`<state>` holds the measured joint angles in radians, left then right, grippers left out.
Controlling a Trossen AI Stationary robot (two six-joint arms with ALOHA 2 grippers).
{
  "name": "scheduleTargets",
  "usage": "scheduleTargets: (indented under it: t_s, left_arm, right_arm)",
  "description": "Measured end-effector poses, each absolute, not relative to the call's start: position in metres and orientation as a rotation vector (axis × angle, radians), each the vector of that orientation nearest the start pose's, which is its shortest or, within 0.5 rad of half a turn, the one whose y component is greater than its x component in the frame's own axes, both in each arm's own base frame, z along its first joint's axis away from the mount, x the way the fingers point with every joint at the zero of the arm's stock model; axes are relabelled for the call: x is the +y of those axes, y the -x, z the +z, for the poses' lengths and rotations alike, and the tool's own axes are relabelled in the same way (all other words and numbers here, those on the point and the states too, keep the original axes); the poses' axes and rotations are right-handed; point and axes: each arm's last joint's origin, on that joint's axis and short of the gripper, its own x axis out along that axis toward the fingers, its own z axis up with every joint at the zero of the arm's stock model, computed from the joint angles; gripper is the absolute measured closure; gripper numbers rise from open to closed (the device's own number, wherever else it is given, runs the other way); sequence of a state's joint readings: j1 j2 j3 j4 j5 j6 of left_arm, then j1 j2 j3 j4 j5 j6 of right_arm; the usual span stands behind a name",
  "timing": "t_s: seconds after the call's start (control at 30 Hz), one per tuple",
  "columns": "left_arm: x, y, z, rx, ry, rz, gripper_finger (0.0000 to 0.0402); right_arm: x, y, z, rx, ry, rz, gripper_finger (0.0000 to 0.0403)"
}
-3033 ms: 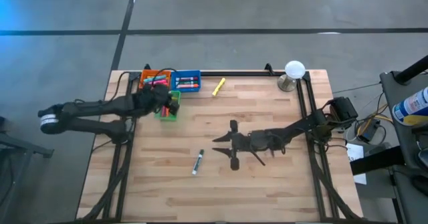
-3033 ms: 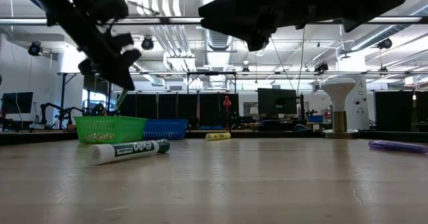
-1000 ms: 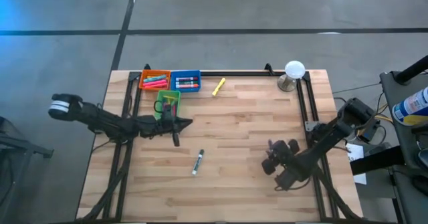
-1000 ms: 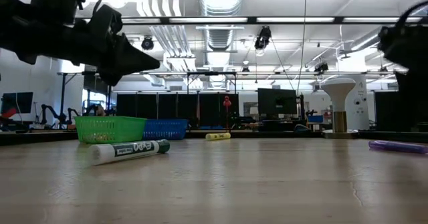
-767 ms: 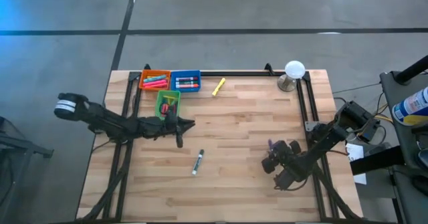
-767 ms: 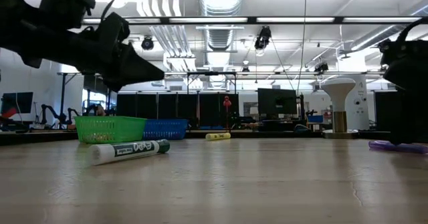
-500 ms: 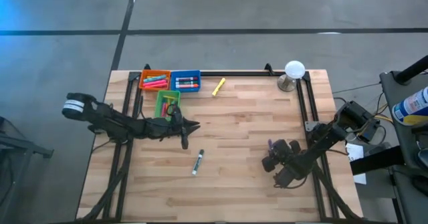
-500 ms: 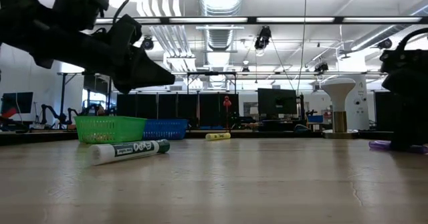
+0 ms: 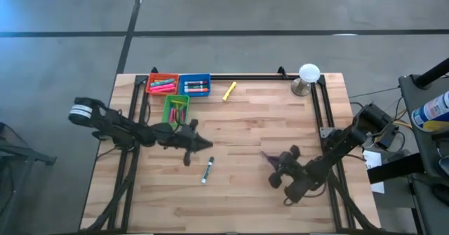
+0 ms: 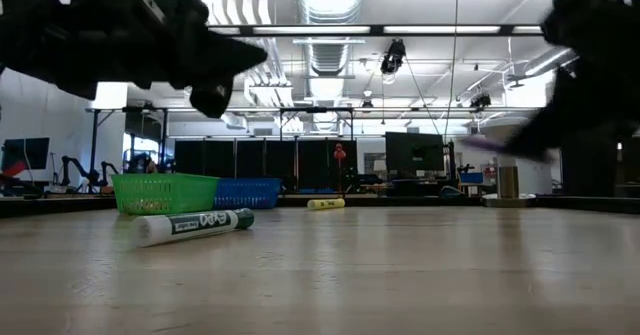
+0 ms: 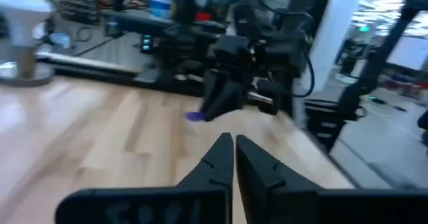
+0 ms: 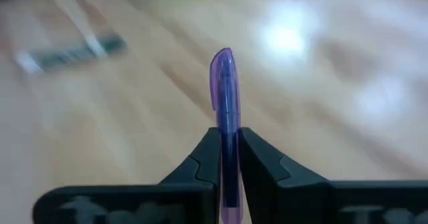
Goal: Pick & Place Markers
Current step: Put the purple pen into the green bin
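The right gripper (image 12: 228,144) is pinching a purple marker (image 12: 224,90) between its fingers (image 12: 264,164), the pen's tip jutting out ahead of them, lifted clear of the wooden desk (image 9: 252,116) on its right side. Over on the left, the left gripper (image 9: 202,145) hangs above the desk with its fingers (image 11: 261,167) pressed together on nothing, just beside a white-barrelled marker (image 9: 208,170) lying flat near the middle. A yellow marker (image 9: 229,90) lies up by the far edge, near the blue bin (image 9: 196,85). The orange bin (image 9: 162,84) and the green bin (image 9: 177,108) sit next to it, each with markers inside. A white-topped stand (image 9: 307,77) occupies the far right corner.
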<state>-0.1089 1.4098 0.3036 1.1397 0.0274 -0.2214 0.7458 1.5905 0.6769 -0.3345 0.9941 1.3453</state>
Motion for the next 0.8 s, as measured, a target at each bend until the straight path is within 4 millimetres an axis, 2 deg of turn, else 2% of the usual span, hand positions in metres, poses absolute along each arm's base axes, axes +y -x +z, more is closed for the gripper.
scheduleTargets:
  t_s: [0.13,0.33,0.53,0.8]
  left_arm:
    - [-0.044,-0.247,0.179,-0.027,0.164,-0.144,0.0381]
    - [-0.066,-0.266,0.184,-0.036,0.104,-0.162,0.0338]
    - [-0.075,-0.283,0.189,-0.05,0.1,-0.17,0.0309]
    - [-0.085,-0.302,0.186,-0.043,0.079,-0.192,0.0308]
  right_arm:
    - [0.156,-0.231,0.147,0.35,-0.23,-0.534,0.0364]
    - [0.157,-0.268,0.168,0.198,-0.148,-0.323,0.0364]
    - [0.153,-0.284,0.169,0.117,-0.095,-0.23,0.0363]
    - [0.155,-0.297,0.173,0.103,-0.058,-0.225,0.0362]
